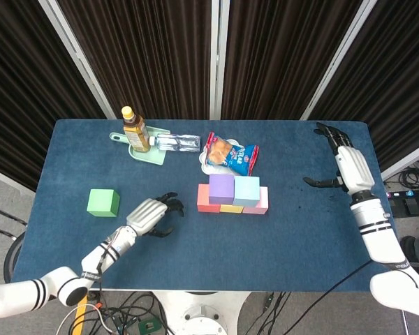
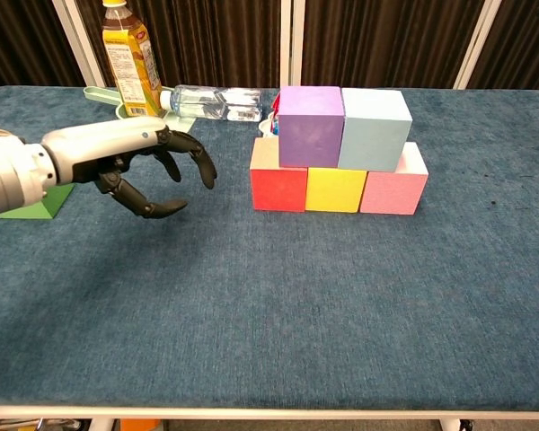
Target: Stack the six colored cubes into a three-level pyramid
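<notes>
Green cube [image 1: 103,202] alone, apart from five-cube stack [image 1: 233,195].

Near the middle of the counter [image 1: 195,244]: three cubes in a row [image 1: 232,206], touching, with two cubes on top [image 1: 234,188] side by side. Well to the left, a lone cube [image 1: 103,202]. Between them, nearer the row: left hand [image 1: 152,215], holding nothing. Behind the stack, a snack bag [image 1: 230,155]; further left, an upright bottle [image 1: 135,130] on a tray [image 1: 153,156], a lying bottle [image 1: 176,142] beside it. Far right: right hand [image 1: 349,166].
</notes>
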You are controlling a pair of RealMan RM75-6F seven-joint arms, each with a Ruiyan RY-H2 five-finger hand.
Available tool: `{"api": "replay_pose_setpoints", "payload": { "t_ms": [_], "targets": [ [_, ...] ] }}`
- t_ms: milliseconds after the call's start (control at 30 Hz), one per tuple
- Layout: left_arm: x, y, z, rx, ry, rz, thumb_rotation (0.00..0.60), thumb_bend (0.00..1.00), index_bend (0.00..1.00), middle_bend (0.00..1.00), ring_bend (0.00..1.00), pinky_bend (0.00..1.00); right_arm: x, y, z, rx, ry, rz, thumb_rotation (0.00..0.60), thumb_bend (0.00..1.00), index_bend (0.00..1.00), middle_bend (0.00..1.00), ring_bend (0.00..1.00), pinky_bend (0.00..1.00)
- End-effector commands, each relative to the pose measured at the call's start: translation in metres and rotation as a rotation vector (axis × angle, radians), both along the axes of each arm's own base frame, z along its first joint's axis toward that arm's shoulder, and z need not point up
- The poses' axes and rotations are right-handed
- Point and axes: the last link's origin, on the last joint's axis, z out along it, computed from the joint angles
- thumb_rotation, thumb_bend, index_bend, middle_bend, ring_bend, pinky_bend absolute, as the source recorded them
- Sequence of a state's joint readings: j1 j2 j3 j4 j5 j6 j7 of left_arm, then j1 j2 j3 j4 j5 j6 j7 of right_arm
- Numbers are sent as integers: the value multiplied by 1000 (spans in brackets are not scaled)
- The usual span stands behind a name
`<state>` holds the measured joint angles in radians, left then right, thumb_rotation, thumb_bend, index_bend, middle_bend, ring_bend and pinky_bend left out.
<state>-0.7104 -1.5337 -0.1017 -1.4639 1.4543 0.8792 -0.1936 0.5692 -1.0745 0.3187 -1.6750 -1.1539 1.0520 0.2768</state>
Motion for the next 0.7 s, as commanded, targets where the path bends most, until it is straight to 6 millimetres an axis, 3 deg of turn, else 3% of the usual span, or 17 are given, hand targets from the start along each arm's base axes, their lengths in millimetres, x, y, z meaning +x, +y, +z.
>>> {"api": "replay_pose_setpoints", "payload": {
  "t_ms": [33, 700],
  "targets": [
    [2, -1, -3, -9, -6, -8, 600, 374, 429, 183, 36, 266, 0, 0, 0, -2, 1, -1, 600, 0, 0, 145, 0, 0],
    [8, 4, -18, -39, -20, -19, 600, 374, 434, 146, 9, 266, -6, 0, 0, 4, 12, -11, 600, 0, 0, 146, 0, 0]
  ]
}}
